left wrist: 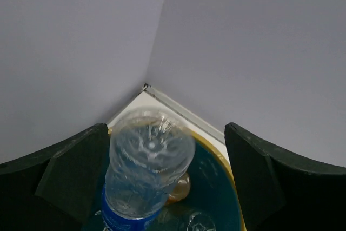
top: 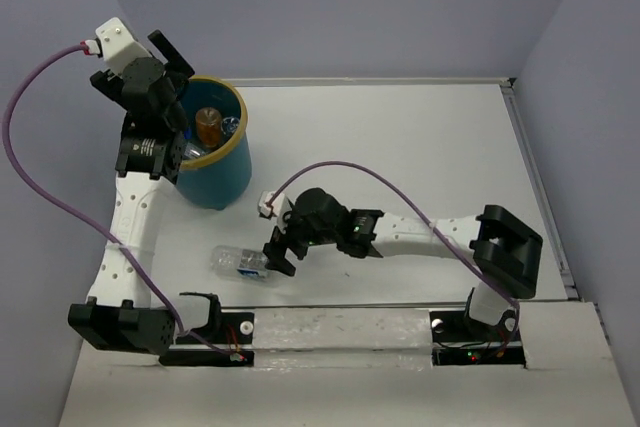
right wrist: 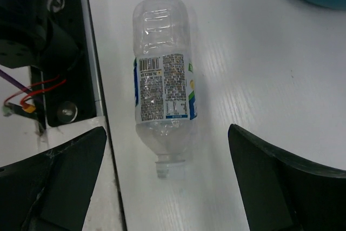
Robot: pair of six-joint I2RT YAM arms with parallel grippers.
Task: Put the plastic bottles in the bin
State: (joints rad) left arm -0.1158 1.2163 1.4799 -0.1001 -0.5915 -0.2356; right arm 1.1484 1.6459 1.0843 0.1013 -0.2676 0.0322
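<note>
1. Top external: the left gripper (top: 175,69) hangs over the left rim of the bin (top: 222,175), which stands at the far left of the table (top: 420,147). The orange-liquid bottle (top: 208,125) stands upright inside the bin. There is clear plastic beside it, too small to count. The right gripper (top: 280,245) is low near the table's front edge, at the right end of the lying bottle (top: 243,263). That bottle is on its side on the table, outside the bin.
2. Left wrist: the jaws are wide apart. The blue-label bottle (left wrist: 147,158) sits between the 2 fingers (left wrist: 70,179), base toward the camera, above the bin's mouth. There is a clear gap to the right finger. It is close to the left finger, and I cannot tell if they touch. The orange-liquid bottle is just behind it, down in the bin.
3. Right wrist: the jaws are wide apart and grip nothing. The lying bottle is ahead of the fingertips, uncapped neck toward the camera, printed label up. The bin's teal wall is at the top right corner, well apart from it.
</note>
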